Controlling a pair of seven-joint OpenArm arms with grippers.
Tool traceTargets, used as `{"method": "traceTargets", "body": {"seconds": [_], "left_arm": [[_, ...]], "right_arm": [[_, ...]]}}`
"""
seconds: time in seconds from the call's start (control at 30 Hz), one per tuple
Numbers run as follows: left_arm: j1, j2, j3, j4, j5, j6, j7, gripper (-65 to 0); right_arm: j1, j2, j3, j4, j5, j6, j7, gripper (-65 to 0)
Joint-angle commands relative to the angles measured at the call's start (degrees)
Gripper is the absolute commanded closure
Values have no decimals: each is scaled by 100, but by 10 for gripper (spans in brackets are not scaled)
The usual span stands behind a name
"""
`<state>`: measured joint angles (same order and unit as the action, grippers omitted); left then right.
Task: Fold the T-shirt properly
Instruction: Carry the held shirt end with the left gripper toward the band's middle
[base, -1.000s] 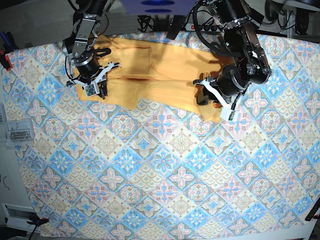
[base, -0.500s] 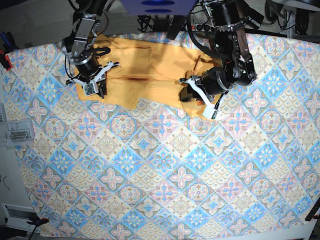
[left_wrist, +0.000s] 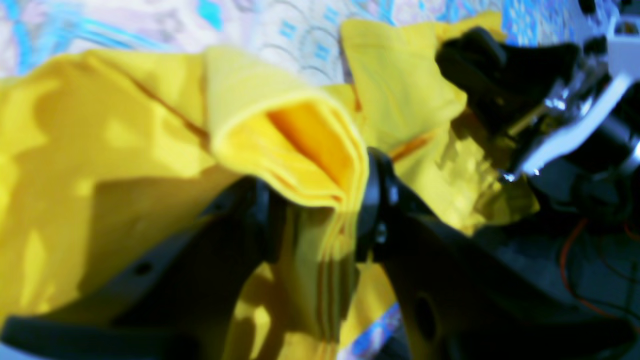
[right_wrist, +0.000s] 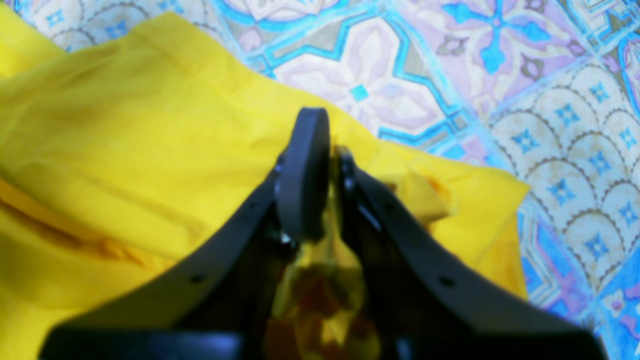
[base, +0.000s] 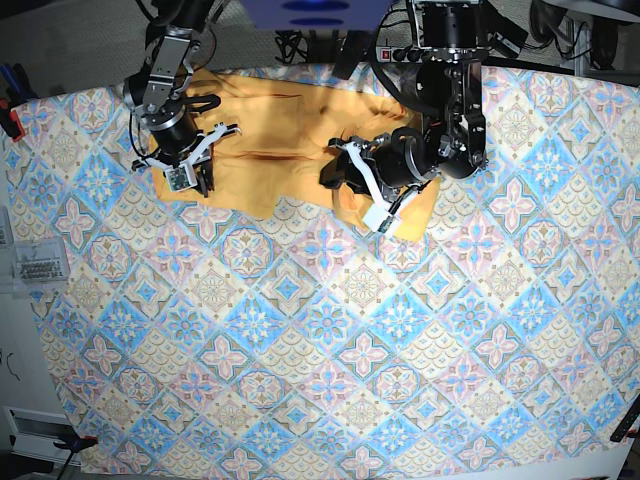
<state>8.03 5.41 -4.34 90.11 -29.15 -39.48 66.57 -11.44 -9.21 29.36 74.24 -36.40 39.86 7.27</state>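
Of the two end effectors, only the right (right_wrist: 325, 165) one pinches the blurred T-shirt (base: 270, 140).

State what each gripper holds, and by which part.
Right gripper: fingers pinch the T-shirt at its edge. Left gripper: a folded bunch of shirt sits between its parted fingers.

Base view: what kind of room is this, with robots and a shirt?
Probably a robot lab: two arms work a yellow T-shirt on a tile-patterned cloth, with cables and a power strip behind.
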Motion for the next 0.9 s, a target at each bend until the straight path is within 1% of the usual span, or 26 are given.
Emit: {"method": "traceTargets", "body": {"seconds": [0.0, 0.1, 0.27, 0.37, 0.47, 0.6, 0.73, 0.87], "left_arm": [[-25, -62, 51, 119, -246, -52, -103, -194], [-16, -299, 43, 128, -624, -52, -103, -194], [-8, -897, -45, 128, -1547, -52, -129, -192], [-16, -1020, -300, 128, -1890, -52, -103, -193], [-16, -1249, -335, 128, -2206, -52, -103, -193], [1, -1337, -327, 128, -2575, -52, -94, -193], [1, -1381, -309, 128, -2795, -52, -85, -193], [-25, -1389, -309, 137, -2883, -52, 152, -193]], "right_arm": [[-21, 21, 22, 18, -118, 14, -212, -45], [-12, 21, 22, 18, -118, 14, -212, -45], [-12, 21, 22, 18, -118, 14, -212, -45], [-12, 21, 22, 18, -109, 14, -212, -45], [-12, 21, 22, 18, -109, 14, -212, -45], [-12, 21, 22, 18, -109, 14, -212, -45], [-12, 21, 22, 18, -109, 14, -212, -45], [-3, 21, 22, 18, -109, 14, -221, -45]]}}
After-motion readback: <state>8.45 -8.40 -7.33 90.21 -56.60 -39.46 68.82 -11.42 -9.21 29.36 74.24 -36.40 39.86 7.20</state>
